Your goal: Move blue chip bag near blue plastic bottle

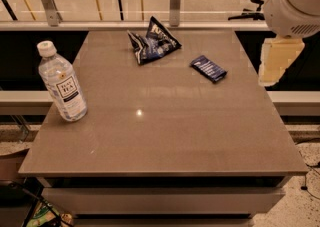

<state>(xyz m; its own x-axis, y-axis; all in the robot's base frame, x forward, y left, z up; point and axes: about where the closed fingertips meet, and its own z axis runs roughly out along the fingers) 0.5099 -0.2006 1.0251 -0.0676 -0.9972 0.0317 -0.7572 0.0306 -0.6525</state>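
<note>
Since the bottle is the target and not the thing to move, start there: blue plastic bottle (62, 83) stands upright near the left edge of the worktop (165, 146), closest item to camera, white cap on, label facing us. Further back on the right, a flat dark blue packet (208, 68) lies alone; not the task item, but easy to confuse by colour. Off the right edge, roughly level with it in frame, the gripper (277, 61) hangs in the air under a big white arm joint (295, 1), over no object; reads as a staging pose ahead of the reach. Jaws: can't tell how they stand, nothing visibly held. Farthest back, blue chip bag (152, 41) lies crumpled near the rear edge, centre-left, well apart from the bottle, so by my read the move isn't begun. Bag is puffy and creased, so a pinch on a raised fold looks likeliest. Behind the worktop: glass railing (175, 1) with posts. Arm is cut off by the top and right frame edges, gripper's true depth is hard to judge, and clutter bottom-left under the worktop is unidentifiable.
</note>
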